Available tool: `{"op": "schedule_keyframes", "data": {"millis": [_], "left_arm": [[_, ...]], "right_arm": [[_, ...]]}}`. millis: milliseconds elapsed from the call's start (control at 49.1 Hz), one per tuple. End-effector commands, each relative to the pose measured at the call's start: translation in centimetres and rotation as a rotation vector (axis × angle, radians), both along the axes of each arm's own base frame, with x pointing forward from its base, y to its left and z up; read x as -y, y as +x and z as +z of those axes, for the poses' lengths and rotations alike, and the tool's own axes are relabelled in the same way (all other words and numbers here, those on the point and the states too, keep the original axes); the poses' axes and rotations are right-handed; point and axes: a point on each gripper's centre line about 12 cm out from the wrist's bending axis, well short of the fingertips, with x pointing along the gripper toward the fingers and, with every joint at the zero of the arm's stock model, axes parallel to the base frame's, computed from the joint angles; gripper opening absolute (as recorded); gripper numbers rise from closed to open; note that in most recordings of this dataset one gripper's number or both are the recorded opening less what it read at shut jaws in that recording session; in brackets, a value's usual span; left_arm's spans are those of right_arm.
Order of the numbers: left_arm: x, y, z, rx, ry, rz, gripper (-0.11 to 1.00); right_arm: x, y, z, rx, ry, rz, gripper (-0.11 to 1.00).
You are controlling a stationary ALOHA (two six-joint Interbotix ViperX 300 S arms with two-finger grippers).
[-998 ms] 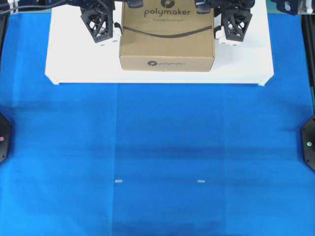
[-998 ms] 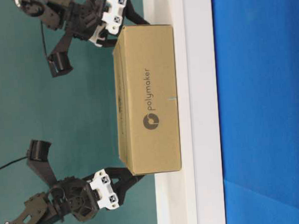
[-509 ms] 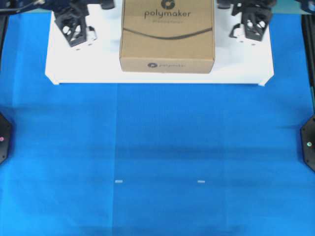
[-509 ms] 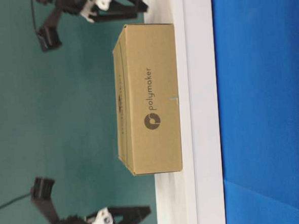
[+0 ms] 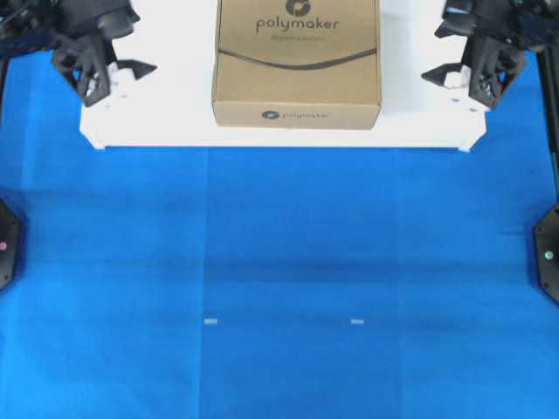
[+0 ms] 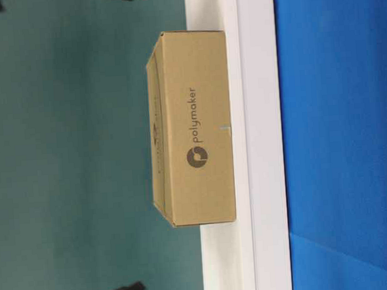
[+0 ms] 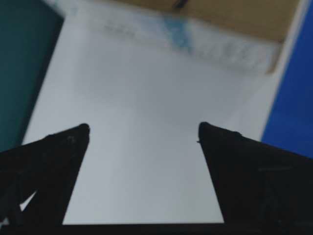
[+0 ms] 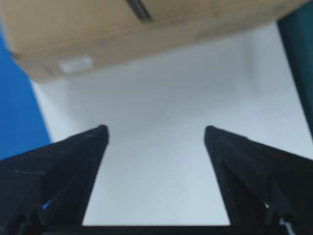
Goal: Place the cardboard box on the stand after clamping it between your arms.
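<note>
The brown cardboard box with the polymaker logo lies flat on the white stand, in the middle of its width. My left gripper hovers open over the stand's left end, well apart from the box. My right gripper is open over the right end, also clear of the box. In the left wrist view the gripper has only white stand between its fingers, with the box far ahead. The right wrist view shows the other gripper, with the same stand and box.
Blue cloth covers the table in front of the stand. Black arm bases sit at the left edge and right edge. In the table-level view the box rests on the stand before a teal backdrop.
Both grippers have pulled sideways away from the box, out to the ends of the stand. The box has stayed in place on the stand.
</note>
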Motion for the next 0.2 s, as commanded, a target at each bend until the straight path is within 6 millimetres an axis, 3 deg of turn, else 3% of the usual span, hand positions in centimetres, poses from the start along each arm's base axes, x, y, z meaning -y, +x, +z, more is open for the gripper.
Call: {"op": "schedule_keyframes", "data": {"millis": [0,183], "left_arm": [[1.9,-0.1,1.7,0.112,0.042,-0.036,0.87],[5.0,-2.2,2.8,0.261,0.020,-0.049,0.87]], "right_arm": [[-1.7,0.1,1.7,0.107,-0.029,-0.007,0.99],[-4.7,-0.7,3.0,0.287,-0.007,-0.052,0.99]]}}
